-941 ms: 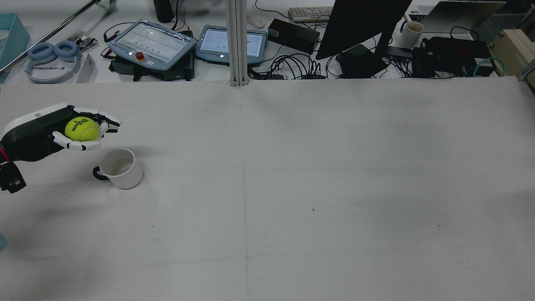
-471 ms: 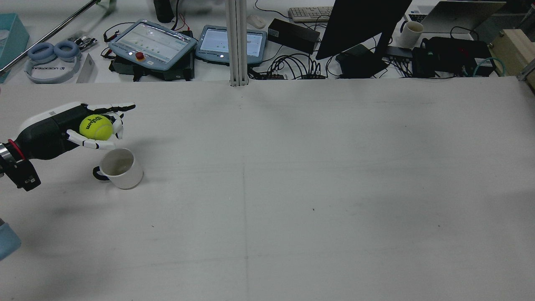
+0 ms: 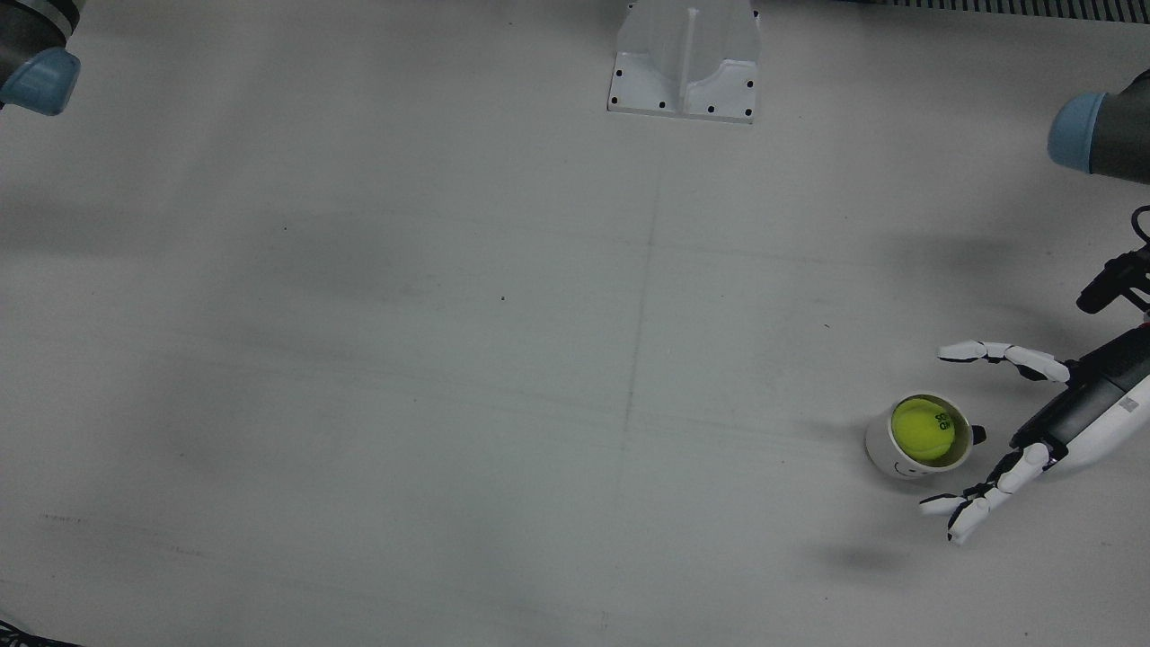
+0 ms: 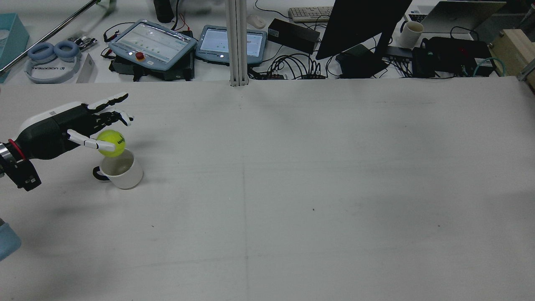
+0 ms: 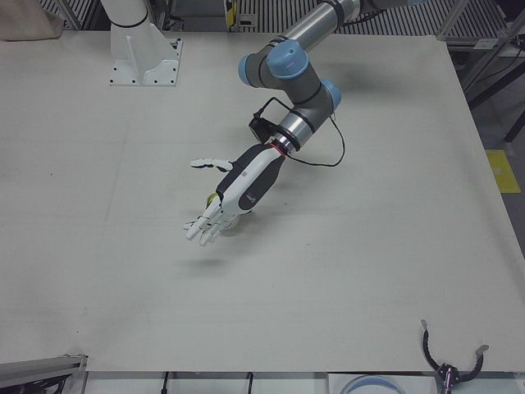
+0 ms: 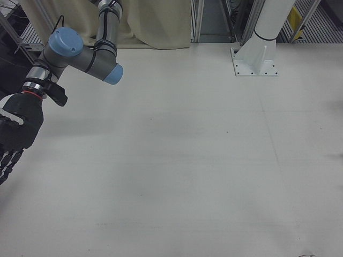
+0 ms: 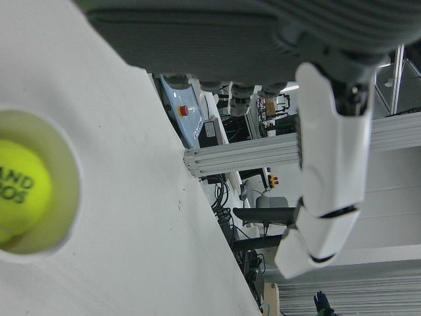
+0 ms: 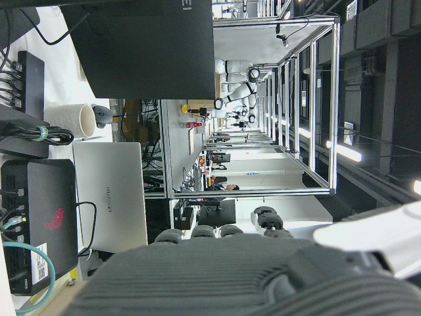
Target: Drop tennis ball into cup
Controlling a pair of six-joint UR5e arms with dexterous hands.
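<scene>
The yellow tennis ball [image 4: 111, 143] is free of my hand and sits at the mouth of the white cup [image 4: 127, 177] with a black handle, at the table's left side. From above, the ball [image 3: 923, 429] lies within the cup's rim [image 3: 885, 460]. My left hand [image 4: 83, 121] is open, fingers spread, just beside and above the cup; it also shows in the front view [image 3: 1015, 431] and the left-front view [image 5: 234, 193]. The left hand view shows the ball [image 7: 23, 191] inside the cup [image 7: 74, 197]. My right hand [image 6: 13, 139] hangs open and empty at the far side.
Beyond the table's far edge are two teach pendants [image 4: 152, 44], a monitor [image 4: 359, 25], cables and a second mug [image 4: 410, 33]. A white post base [image 3: 685, 58] stands at the table's middle rear.
My left hand moved over the cup, then opened its fingers. The ball left the palm and dropped to the cup's mouth.
</scene>
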